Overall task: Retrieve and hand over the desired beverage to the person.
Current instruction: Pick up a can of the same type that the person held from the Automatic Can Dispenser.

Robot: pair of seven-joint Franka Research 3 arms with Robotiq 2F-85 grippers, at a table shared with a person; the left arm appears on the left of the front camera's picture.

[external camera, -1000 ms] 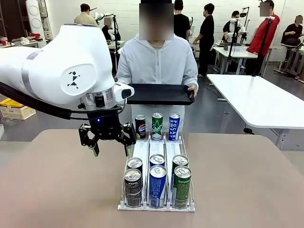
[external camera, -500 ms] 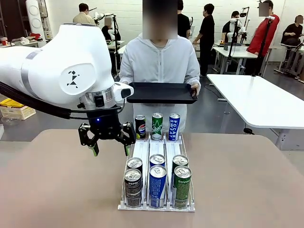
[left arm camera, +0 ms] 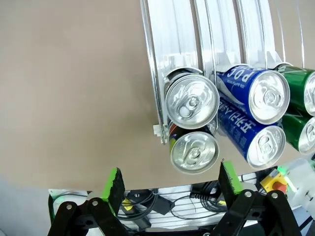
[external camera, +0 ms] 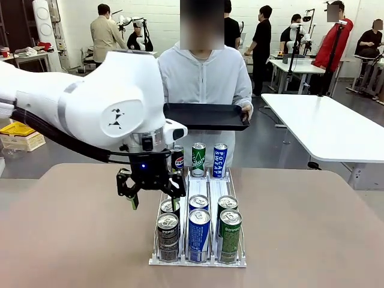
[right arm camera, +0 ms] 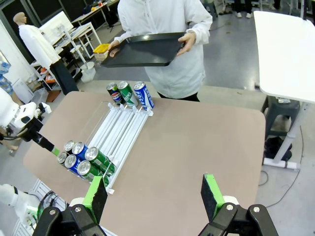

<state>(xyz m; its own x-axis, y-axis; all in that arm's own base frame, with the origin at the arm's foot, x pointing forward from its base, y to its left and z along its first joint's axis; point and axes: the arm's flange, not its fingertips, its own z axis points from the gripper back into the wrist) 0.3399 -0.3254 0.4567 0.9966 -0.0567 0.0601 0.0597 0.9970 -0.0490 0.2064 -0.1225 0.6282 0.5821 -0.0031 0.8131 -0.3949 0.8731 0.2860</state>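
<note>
The right gripper (right arm camera: 153,189) hangs high over the near side of the tan table (right arm camera: 197,142), jaws spread wide and empty. The left gripper (external camera: 155,201) hovers over the left lane of the clear plastic three-lane can rack (external camera: 198,262), jaws fully spread and holding nothing. The wrist view places that lane's two silver-topped dark cola cans (left arm camera: 192,101) ahead of its green pads (left arm camera: 114,183). The lanes are packed tight, so an off-centre descent is likely to drive the inner finger onto the neighbouring blue can (external camera: 199,233). The outer finger may catch the side rail and shift the rack. Lifting one can may let the can behind it slide forward. The desired drink cannot be determined, so a wrong pick is possible. Three upright cans (external camera: 198,159) stand at the far end. Beyond them, the left arm hides part of the flat black tray (external camera: 210,116) held by the person in a white hooded jacket (external camera: 204,78).
</note>
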